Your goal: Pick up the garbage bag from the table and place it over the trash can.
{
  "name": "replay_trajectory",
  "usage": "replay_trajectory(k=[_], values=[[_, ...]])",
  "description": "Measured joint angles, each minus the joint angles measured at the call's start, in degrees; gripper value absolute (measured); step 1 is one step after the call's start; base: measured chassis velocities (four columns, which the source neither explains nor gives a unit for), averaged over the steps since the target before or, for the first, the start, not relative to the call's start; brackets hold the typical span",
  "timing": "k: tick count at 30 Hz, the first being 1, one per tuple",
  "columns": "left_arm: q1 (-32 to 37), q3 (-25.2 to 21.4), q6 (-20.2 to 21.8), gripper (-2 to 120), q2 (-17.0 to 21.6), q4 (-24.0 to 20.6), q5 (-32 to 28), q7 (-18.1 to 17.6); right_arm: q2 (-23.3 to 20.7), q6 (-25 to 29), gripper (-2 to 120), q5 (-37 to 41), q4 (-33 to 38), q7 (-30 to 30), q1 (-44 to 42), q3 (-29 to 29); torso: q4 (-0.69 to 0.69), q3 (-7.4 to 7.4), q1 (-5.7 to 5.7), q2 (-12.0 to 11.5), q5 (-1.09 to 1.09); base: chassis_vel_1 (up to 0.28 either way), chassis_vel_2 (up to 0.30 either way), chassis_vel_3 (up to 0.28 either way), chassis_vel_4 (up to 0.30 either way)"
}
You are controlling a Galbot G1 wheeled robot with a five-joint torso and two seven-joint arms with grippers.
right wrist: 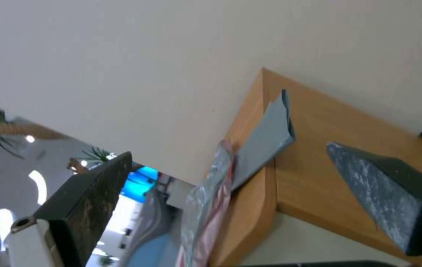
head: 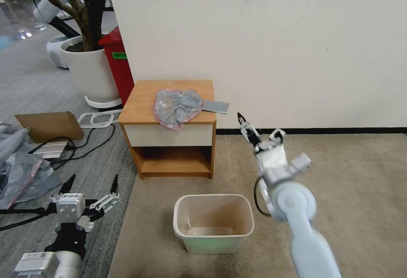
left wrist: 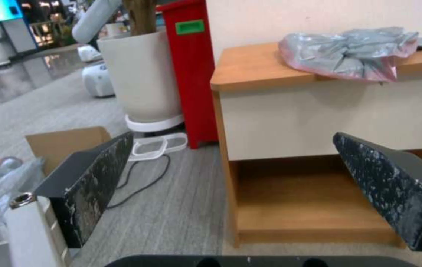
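Crinkled grey plastic with a pink rim: one bag (head: 177, 108) lies bunched on the desk (head: 142, 104), its front edge drooping a little over the white drawer front. One flat grey folded strip (head: 215, 107) juts from beside the bag past the desk's right edge. The desk is light wood, boxy, with one drawer and one low open shelf. One bin (head: 213, 223) stands on the beige carpet in front of the desk, well apart from the bag; it is smooth cream plastic, rectangular with rounded corners.

Two grippers are up. The right gripper (head: 259, 130) hangs in the air just right of the desk's front corner, its two dark wedge-shaped fingers (right wrist: 384, 194) released (their faces are scuffed and speckled), holding nothing. The left gripper (head: 91, 185) sits low over the grey floor left of the bin, fingers (left wrist: 92, 185) likewise spread and empty.
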Motion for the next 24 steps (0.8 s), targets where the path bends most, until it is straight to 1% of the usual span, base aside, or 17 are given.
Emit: replay_trajectory(k=[1,2,5,6,7,9,12,21,23,24], values=[[0.04,0.00,0.05,100,-0.01,0.01,0.01,0.02,0.35,-0.33,100,1.40,-1.73,0.08,1.33,0.21,0.00,0.00,0.00,0.00,0.00,0.000,0.000,0.000,0.000],[0.04,0.00,0.05,100,-0.01,0.01,0.01,0.02,0.35,-0.33,100,1.40,-1.73,0.08,1.33,0.21,0.00,0.00,0.00,0.00,0.00,0.000,0.000,0.000,0.000],[0.13,-0.26,0.06,100,0.15,0.03,0.34,0.21,1.74,-1.92,100,4.21,-8.39,-0.30,5.46,0.94,-0.01,0.00,0.00,0.00,0.00,0.000,0.000,0.000,0.000],[0.14,-0.37,0.05,100,0.18,0.03,0.53,0.34,2.19,-2.31,100,4.29,-11.13,-1.05,6.73,1.00,-0.01,0.00,0.00,0.00,0.01,0.000,0.000,0.000,0.000],[0.14,-0.37,0.05,100,0.18,0.03,0.53,0.34,2.19,-2.31,100,4.29,-11.13,-1.05,6.73,1.00,-0.01,0.00,0.00,0.00,0.01,0.000,0.000,0.000,0.000],[0.13,-0.42,0.04,100,0.02,0.05,0.70,0.49,2.95,-2.55,100,4.17,-15.06,-2.06,8.59,0.90,-0.01,0.00,0.00,0.00,0.01,0.000,0.000,0.000,0.000],[0.13,-0.18,-0.09,100,-0.52,0.06,1.23,0.77,3.82,-2.60,100,3.77,-18.72,-2.97,10.59,0.77,-0.01,-0.01,0.00,0.00,0.01,0.000,0.000,0.000,0.000],[0.17,0.20,-0.46,100,-1.52,0.08,2.21,1.43,4.79,-2.54,100,2.35,-22.35,-5.10,13.50,0.91,-0.01,-0.01,0.00,0.00,0.01,0.000,0.000,0.000,0.000],[0.24,0.13,-0.71,100,-1.68,0.09,2.35,1.44,4.93,-2.48,99,1.70,-23.03,-5.86,14.17,0.69,-0.02,-0.01,0.00,0.00,0.01,0.000,0.000,0.000,0.000],[0.35,0.07,-0.96,100,-1.71,0.09,2.46,1.45,5.12,-2.43,96,1.38,-23.64,-6.29,14.84,0.58,-0.01,-0.01,0.00,0.00,0.01,0.000,0.000,0.000,0.000]])
